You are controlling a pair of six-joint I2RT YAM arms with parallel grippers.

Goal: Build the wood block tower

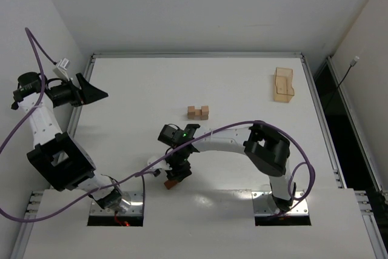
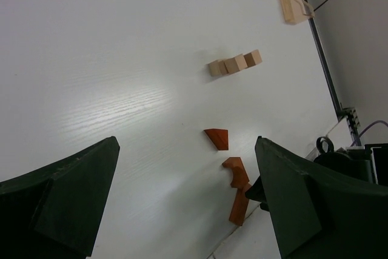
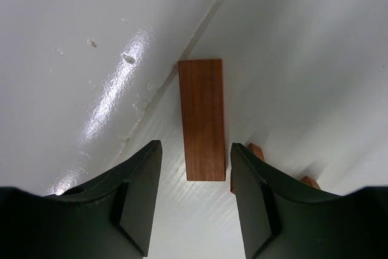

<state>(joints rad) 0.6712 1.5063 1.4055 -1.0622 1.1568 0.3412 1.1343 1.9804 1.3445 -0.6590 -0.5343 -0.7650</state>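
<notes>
Low at the near edge of the table (image 1: pixel 242 77), poised astride a reddish-brown bar (image 3: pixel 202 119) with the right gripper (image 3: pixel 195 150): jaws parted only a little wider than the piece, nothing clamped, one finger (image 3: pixel 254 198) all but touching the wood and a clear gap on the other side. Raised at far left, the left gripper (image 1: pixel 92 93), spread wide and empty. Well apart at mid-table, no more of the wood block tower (image 1: pixel 198 112) than a low huddle of tan cubes, none of the red-brown pieces on it; off toward the far right corner, a light wooden tray (image 1: pixel 282 84). Likely trouble from here: an off-centre squeeze, shoving the bar sideways or twisting it before both pads bite. Worse, perhaps, for catching only the bar's near end, inviting a droop or swing on the lift. Also worth watching: a notched block (image 2: pixel 235 171) just behind that finger, easily bumped or pinched along with the bar, and a wedge block (image 2: pixel 217 139) nearby. Lastly, a seam (image 3: pixel 194 31) in the table surface beside the bar, apt to snag a sliding corner.
</notes>
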